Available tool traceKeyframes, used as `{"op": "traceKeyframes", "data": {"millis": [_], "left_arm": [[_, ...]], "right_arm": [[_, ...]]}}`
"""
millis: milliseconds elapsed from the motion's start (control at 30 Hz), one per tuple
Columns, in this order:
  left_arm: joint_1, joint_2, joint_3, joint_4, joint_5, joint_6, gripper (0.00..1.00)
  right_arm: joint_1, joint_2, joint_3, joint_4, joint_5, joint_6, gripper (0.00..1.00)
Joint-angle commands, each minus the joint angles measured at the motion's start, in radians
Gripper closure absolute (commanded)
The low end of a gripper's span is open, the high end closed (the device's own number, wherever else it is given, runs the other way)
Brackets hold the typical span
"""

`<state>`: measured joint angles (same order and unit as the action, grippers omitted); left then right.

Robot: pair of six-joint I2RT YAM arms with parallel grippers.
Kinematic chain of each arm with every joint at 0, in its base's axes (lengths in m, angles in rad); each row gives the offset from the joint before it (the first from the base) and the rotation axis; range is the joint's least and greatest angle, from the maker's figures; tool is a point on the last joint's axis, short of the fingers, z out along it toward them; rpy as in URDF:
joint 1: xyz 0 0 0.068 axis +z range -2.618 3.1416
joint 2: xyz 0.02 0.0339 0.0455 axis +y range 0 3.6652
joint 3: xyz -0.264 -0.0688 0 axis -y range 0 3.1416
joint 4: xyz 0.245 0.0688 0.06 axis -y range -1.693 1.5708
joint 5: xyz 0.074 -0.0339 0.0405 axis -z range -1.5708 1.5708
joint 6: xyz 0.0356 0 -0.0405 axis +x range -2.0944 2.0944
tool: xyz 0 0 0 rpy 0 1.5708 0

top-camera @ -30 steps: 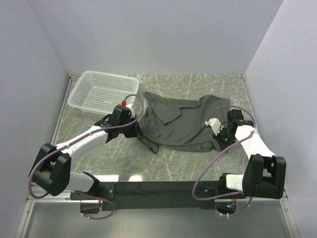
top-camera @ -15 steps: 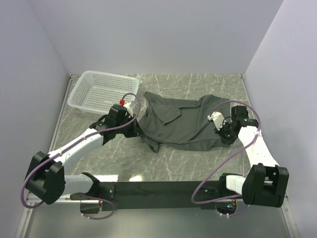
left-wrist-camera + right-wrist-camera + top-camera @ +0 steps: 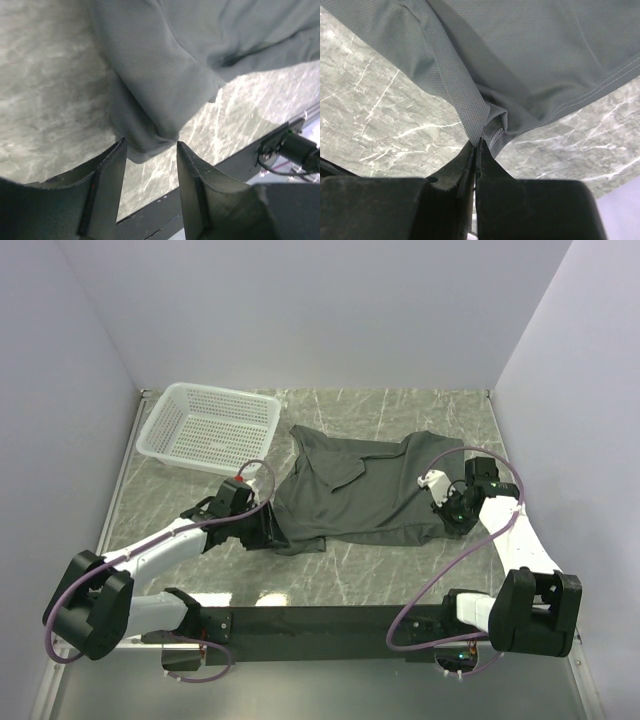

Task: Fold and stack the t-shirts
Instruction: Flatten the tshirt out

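One dark grey-green t-shirt [image 3: 360, 490] lies spread and rumpled across the middle of the marble table. At its near left corner my left gripper [image 3: 268, 530] stands open; in the left wrist view a rounded fold of the t-shirt [image 3: 150, 90] rests on the table just beyond the tips of the left gripper [image 3: 150, 144], free of the jaws. My right gripper [image 3: 452, 512] is shut on the t-shirt's right edge. The right wrist view shows the right gripper [image 3: 479, 141] pinching a hemmed corner of the t-shirt [image 3: 530, 55], which rises from the tips.
A white mesh basket [image 3: 210, 424] stands at the back left of the table, beside the shirt's far left corner. Pale walls close the table in on three sides. The black base rail [image 3: 330, 620] runs along the near edge.
My left gripper has drawn the shirt's left edge toward the near side and let go of it, its jaws opening. My right gripper closed fully on the shirt's right corner and moved a little away.
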<state>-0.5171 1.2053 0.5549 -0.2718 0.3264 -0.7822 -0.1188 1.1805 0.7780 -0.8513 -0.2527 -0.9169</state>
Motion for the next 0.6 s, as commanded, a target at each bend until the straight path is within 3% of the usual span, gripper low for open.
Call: {"op": "traceKeyframes", "data": {"millis": [0, 267, 567], "left_arm": [[0.011, -0.001, 0.013, 0.013, -0.042, -0.022, 0.5], [0.009, -0.016, -0.015, -0.067, -0.07, -0.026, 0.49], [0.011, 0.025, -0.04, 0.022, -0.047, -0.061, 0.53]], "right_arm": [[-0.007, -0.001, -0.009, 0.032, -0.019, 0.004, 1.0], [-0.005, 0.004, -0.028, 0.055, -0.022, 0.001, 0.99], [-0.008, 0.018, -0.039, 0.07, -0.037, 0.004, 0.99]]}}
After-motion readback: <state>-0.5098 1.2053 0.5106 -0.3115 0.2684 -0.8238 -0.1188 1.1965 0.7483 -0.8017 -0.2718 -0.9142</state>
